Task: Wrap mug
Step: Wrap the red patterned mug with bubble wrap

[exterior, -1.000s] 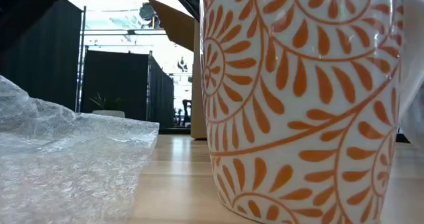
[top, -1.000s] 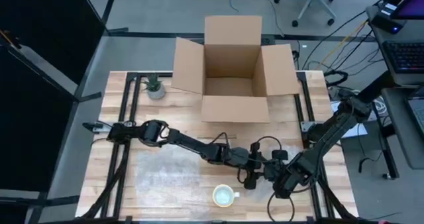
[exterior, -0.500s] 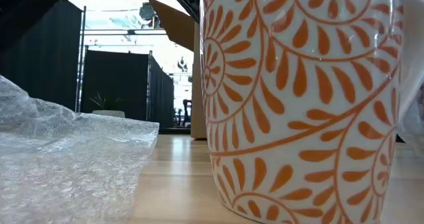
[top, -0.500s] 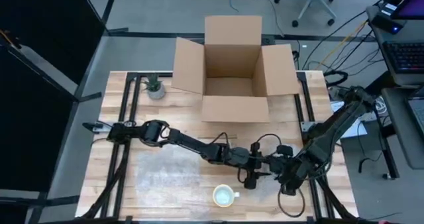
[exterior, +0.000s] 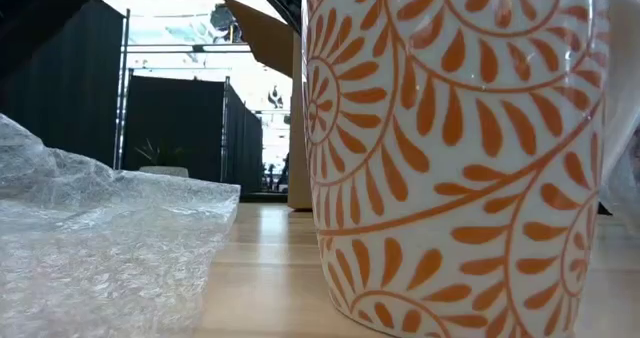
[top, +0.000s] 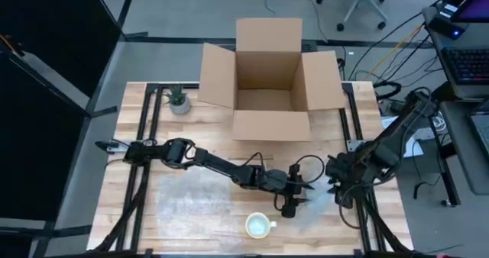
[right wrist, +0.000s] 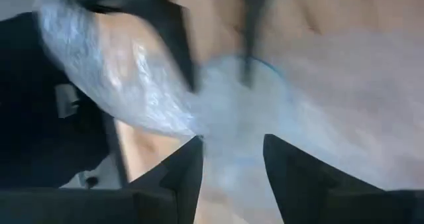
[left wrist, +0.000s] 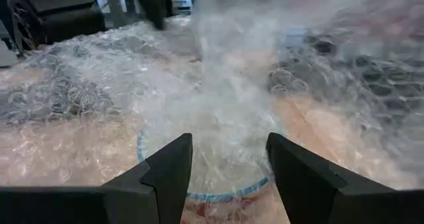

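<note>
A: High view status?
B: Mug (top: 258, 226) stands bare at the table's near edge; bubble wrap (top: 191, 198) flat alongside. Wrapping of another mug under way.
A: Wrist views?
B: Left gripper (left wrist: 228, 159) spread over wrap; right gripper (right wrist: 232, 159) spread, empty.

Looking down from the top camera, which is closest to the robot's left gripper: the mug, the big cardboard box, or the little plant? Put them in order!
From the left gripper:
1. Mug, just beside it near the table's front edge.
2. Cardboard box, open at the table's back edge.
3. Little plant, in the back left corner.
</note>
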Robot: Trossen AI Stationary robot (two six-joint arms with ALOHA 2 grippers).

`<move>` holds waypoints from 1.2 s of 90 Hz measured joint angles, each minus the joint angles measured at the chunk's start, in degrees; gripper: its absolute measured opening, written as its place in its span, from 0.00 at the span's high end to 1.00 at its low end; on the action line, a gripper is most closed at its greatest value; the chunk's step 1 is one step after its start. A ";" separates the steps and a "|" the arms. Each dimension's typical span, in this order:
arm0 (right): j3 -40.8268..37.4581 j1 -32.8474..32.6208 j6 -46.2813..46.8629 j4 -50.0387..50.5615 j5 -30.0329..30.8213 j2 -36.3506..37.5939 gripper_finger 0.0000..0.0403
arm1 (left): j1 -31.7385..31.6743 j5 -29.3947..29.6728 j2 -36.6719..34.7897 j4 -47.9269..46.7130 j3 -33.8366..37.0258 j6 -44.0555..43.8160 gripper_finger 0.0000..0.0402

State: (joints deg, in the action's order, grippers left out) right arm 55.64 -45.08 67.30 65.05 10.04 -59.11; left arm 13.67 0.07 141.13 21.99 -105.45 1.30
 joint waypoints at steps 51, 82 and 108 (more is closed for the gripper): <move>-5.01 2.88 9.34 6.24 10.04 -5.05 0.64 | 0.00 -0.39 0.03 0.21 0.02 0.04 0.54; -6.05 2.45 -1.22 -12.25 2.25 -4.84 0.64 | 0.04 -1.11 0.09 0.24 0.02 -0.08 0.54; -6.10 2.15 -8.00 -17.54 3.31 -7.67 0.64 | 0.06 -0.89 0.10 0.16 0.02 0.01 0.54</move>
State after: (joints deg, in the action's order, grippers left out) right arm 49.54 -42.93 59.30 47.51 13.35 -66.78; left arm 13.73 -0.82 141.23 22.15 -105.43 1.31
